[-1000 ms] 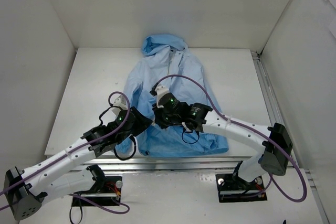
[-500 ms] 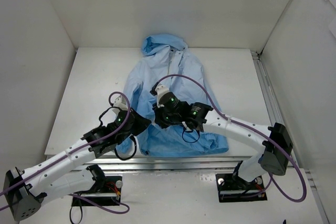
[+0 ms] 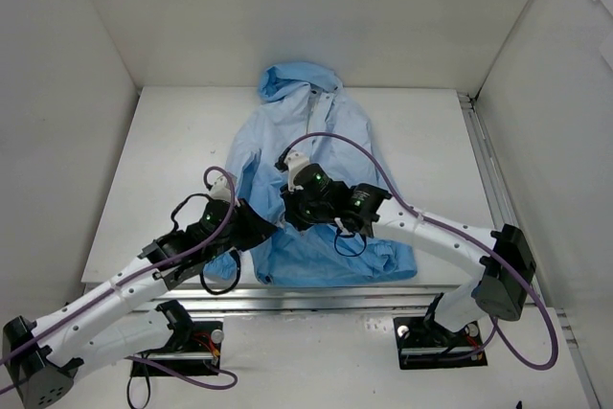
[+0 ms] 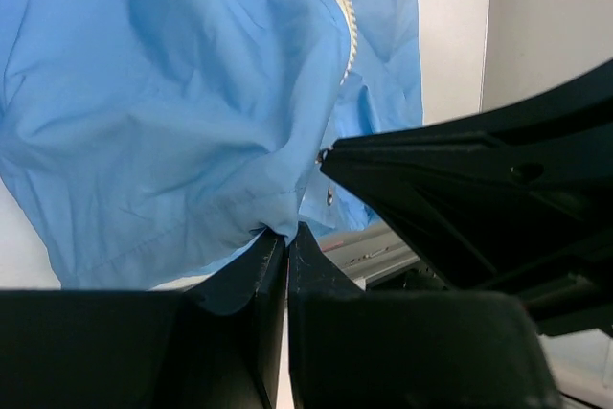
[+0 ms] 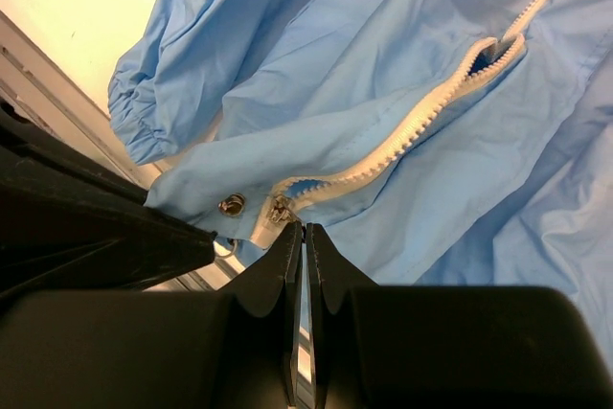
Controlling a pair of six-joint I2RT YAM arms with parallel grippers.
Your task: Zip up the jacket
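Note:
The light-blue jacket (image 3: 306, 136) lies flat on the table with its hood at the far end and its white zipper (image 5: 421, 122) open above the hem. Both grippers meet at the hem's middle. My left gripper (image 3: 269, 228) (image 4: 286, 234) is shut, pinching the lower edge of the jacket (image 4: 172, 93) fabric beside the zipper (image 4: 347, 26). My right gripper (image 3: 290, 206) (image 5: 304, 229) is shut with its tips right against the metal zipper slider (image 5: 280, 210), next to a snap (image 5: 231, 204). The slider's pull is hidden at the tips.
The white table (image 3: 163, 160) is boxed in by white walls on three sides. A metal rail (image 3: 326, 299) runs along its near edge and another rail (image 3: 484, 170) along the right. The right arm's black body (image 4: 479, 189) crowds close beside my left gripper.
My left gripper has closed on the jacket's hem and its arm has drawn slightly toward the near left. The right gripper has stayed shut at the slider, barely moving.

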